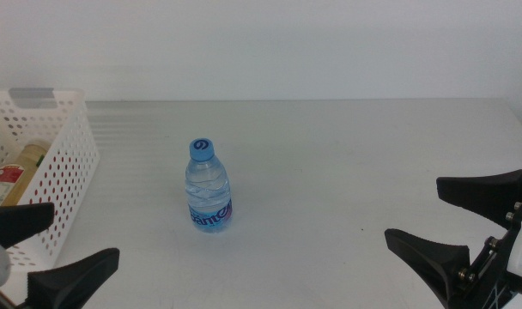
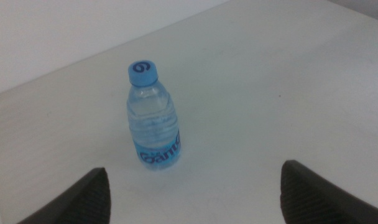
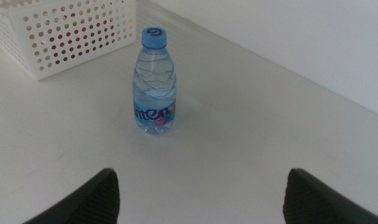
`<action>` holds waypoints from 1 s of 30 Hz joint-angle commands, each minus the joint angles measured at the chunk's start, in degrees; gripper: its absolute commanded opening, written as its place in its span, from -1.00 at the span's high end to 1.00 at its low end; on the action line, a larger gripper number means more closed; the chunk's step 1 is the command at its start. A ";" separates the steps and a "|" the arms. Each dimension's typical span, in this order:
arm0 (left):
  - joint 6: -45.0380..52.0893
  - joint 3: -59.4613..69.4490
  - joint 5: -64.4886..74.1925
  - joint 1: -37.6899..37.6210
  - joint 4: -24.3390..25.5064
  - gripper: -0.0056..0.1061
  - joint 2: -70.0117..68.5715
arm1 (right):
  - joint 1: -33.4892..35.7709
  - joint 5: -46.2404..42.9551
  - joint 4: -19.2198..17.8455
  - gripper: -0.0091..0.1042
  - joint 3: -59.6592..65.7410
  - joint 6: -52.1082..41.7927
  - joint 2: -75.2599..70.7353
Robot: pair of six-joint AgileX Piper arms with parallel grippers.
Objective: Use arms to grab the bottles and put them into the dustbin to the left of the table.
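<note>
1 water bottle outstanding on the table; both grippers empty, the left one moving, the right one waiting.

The clear water bottle (image 1: pixel 209 190) stands upright near the centre of the white table (image 1: pixel 355 163), well apart from the dustbin (image 1: pixel 68 176) at its 9 o'clock, which already holds the yellow juice bottle (image 1: pixel 15 172); red shows through the perforations in the right wrist view. The left gripper (image 1: pixel 39 250) sits at the bottle's 7 o'clock, the right gripper (image 1: pixel 450 219) at its 4 o'clock, each with jaws spread wide and holding nothing. Judged: the bottle looks full, so moderately heavy, with thin, smooth plastic walls that yield to squeezing; the ribbed body above the label offers the surest hold. The matte tabletop is flat and bare around the bottle; a plain white wall stands behind.
</note>
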 commanded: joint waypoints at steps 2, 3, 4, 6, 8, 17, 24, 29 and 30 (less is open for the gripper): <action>-0.84 -1.60 -7.47 -0.45 -0.21 -0.71 0.31 | 0.20 -3.99 -0.81 -0.44 -1.69 -0.56 -0.42; -0.89 -1.60 -9.19 -0.45 -0.35 -0.71 0.42 | 0.20 -3.99 -0.81 -0.44 -1.69 -0.56 -0.42; -0.95 -1.60 -10.54 -0.45 -0.35 -0.71 0.56 | 0.20 -3.99 -0.81 -0.44 -1.69 -0.56 -0.42; -0.88 -1.60 -12.80 -0.45 -0.27 -0.71 1.32 | 0.20 -4.04 -0.81 -0.44 -1.69 -0.56 -0.42; -0.88 -1.60 -15.27 -0.45 -0.27 -0.71 2.79 | 0.20 -4.04 -0.81 -0.44 -1.69 -0.56 -0.42; -0.83 -1.49 -25.81 -0.45 -0.27 -0.71 13.87 | 0.20 -4.04 -0.81 -0.44 -1.69 -0.56 -0.42; -1.53 7.64 -43.70 -0.69 -0.33 -0.71 16.32 | 0.20 -4.04 -0.81 -0.44 -1.69 -0.56 -0.42; -4.10 15.70 -55.10 -0.69 -0.33 -0.71 17.46 | 0.20 -4.04 -0.81 -0.44 -1.69 -0.56 -0.42; -4.31 17.38 -57.62 -0.69 -0.33 -0.71 18.01 | 0.20 -4.04 -0.81 -0.44 -1.69 -0.56 -0.42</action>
